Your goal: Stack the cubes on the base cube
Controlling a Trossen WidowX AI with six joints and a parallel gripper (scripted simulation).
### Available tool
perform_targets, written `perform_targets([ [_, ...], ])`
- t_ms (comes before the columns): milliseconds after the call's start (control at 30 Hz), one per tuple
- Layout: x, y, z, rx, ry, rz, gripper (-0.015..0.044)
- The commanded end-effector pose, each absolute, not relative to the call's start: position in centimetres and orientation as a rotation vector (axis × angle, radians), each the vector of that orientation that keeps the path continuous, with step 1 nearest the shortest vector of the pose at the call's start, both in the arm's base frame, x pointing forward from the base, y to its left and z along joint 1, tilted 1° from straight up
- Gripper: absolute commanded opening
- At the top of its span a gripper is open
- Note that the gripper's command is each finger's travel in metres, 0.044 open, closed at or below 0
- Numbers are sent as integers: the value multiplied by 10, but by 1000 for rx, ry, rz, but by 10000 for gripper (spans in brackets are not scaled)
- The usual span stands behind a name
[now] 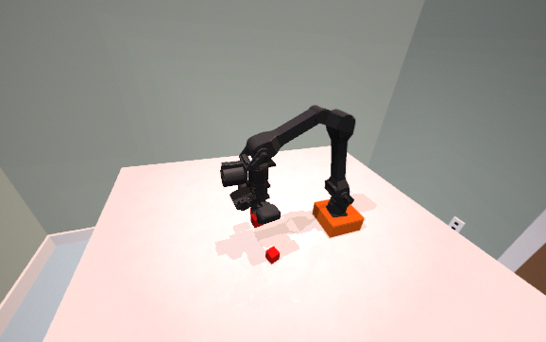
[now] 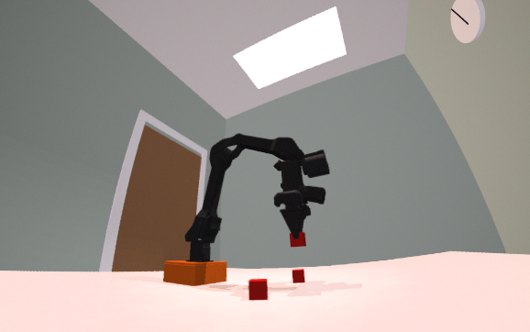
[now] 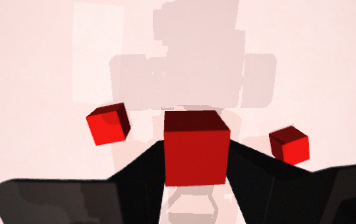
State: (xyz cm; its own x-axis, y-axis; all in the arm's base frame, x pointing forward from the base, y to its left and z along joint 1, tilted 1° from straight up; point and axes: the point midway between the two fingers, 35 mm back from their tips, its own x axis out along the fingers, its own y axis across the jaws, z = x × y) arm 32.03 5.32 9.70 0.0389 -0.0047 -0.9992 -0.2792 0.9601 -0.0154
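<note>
My gripper (image 1: 260, 218) (image 2: 297, 236) (image 3: 193, 146) is shut on a red cube (image 2: 298, 240) (image 3: 197, 157) and holds it above the table, roughly level. A second red cube (image 1: 272, 255) (image 2: 298, 276) (image 3: 106, 129) stands on the table, left of the held cube in the wrist view. A third red cube (image 2: 258, 290) (image 3: 295, 150) stands on the table on the other side, right in the wrist view. In the top view a finger partly hides a red patch (image 1: 255, 220); I cannot tell which cube it belongs to. The frames do not show which cube is fixed.
The arm stands on an orange block (image 1: 337, 222) (image 2: 194, 272) on the pale table (image 1: 165, 265) (image 2: 115, 307). The arm's shadow falls over the table around the cubes.
</note>
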Motion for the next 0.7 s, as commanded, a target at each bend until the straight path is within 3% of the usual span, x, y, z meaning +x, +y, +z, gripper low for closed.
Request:
perform_targets([
  [0, 315, 62, 94, -180, 1523, 168, 105],
  [667, 281, 111, 72, 111, 1531, -105, 105],
])
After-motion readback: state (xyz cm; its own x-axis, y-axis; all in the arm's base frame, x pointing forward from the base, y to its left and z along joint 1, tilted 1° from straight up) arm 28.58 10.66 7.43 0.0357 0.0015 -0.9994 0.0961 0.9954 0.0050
